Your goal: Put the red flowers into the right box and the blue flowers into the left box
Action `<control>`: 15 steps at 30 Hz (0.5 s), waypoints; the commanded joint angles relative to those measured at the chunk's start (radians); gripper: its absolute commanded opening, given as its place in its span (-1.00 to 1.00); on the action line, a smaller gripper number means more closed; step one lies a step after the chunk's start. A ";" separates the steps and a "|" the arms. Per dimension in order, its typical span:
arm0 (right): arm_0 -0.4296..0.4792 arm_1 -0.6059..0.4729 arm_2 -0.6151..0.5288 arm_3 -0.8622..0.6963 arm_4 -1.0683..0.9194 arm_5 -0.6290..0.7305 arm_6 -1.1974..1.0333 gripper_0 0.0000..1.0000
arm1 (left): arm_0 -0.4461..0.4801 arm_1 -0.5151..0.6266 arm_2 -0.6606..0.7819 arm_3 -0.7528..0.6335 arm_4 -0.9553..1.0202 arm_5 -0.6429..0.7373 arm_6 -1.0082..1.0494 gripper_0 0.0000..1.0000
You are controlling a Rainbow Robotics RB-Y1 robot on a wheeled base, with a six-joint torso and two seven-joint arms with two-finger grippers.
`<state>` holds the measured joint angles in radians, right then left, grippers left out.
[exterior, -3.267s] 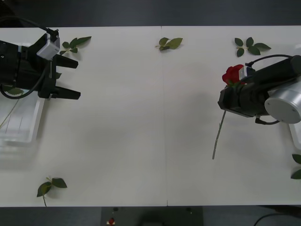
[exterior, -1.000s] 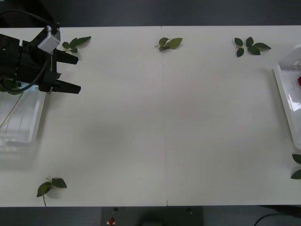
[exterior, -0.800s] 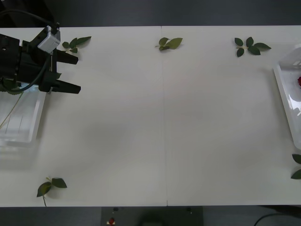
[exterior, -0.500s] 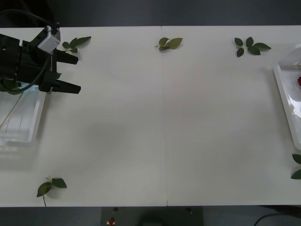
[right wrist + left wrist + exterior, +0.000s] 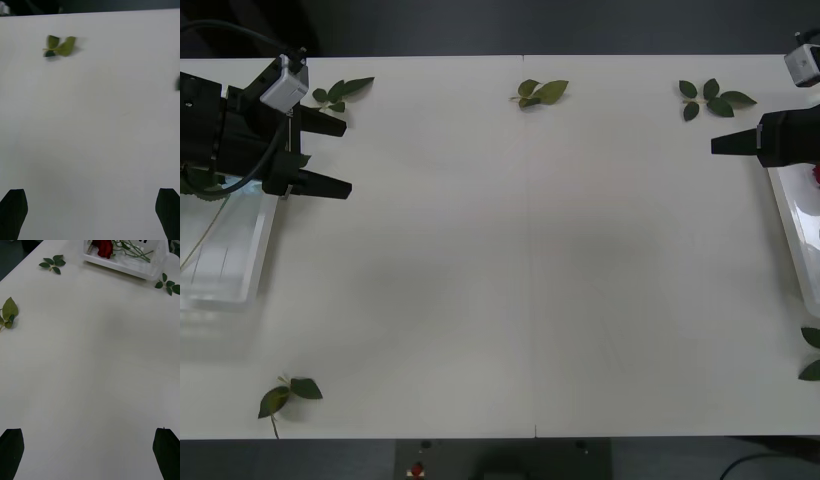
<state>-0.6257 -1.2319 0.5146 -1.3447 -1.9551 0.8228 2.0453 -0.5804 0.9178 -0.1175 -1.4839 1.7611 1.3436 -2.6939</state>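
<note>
I see no flowers left on the white bench (image 5: 530, 270), red artificial roses (image 5: 104, 246) lie in the right translucent white plastic tray (image 5: 144, 272), and both my left hand (image 5: 330, 155) and right hand (image 5: 90, 212) hover spread and empty, so I judge sorting nearly finished.

The left gripper (image 5: 332, 156) has two tapered black fingers on a blocky black wrist body, with a small pale grey camera box on top and thick black cables looping at the frame's left edge. The right gripper (image 5: 720, 145) shows black, a grey box above it.
</note>
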 commanded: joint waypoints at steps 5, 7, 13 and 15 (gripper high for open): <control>-0.005 -0.023 -0.004 -0.102 -0.202 0.098 0.349 1.00 | 0.002 0.035 0.013 -0.013 -0.002 0.000 -0.011 1.00; -0.003 -0.018 -0.004 -0.145 -0.243 0.108 0.401 1.00 | 0.002 0.035 0.013 -0.013 -0.002 0.000 -0.011 1.00; -0.009 0.014 -0.004 -0.209 -0.361 0.147 0.515 1.00 | 0.002 0.035 0.013 -0.013 -0.002 0.000 -0.011 1.00; -0.020 0.032 -0.004 -0.221 -0.372 0.167 0.539 1.00 | 0.002 0.035 0.013 -0.013 -0.002 0.000 -0.011 1.00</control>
<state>-0.6257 -1.2240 0.5146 -1.5409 -2.3123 0.9705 2.5527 -0.5804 0.9178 -0.1175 -1.4839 1.7611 1.3436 -2.6939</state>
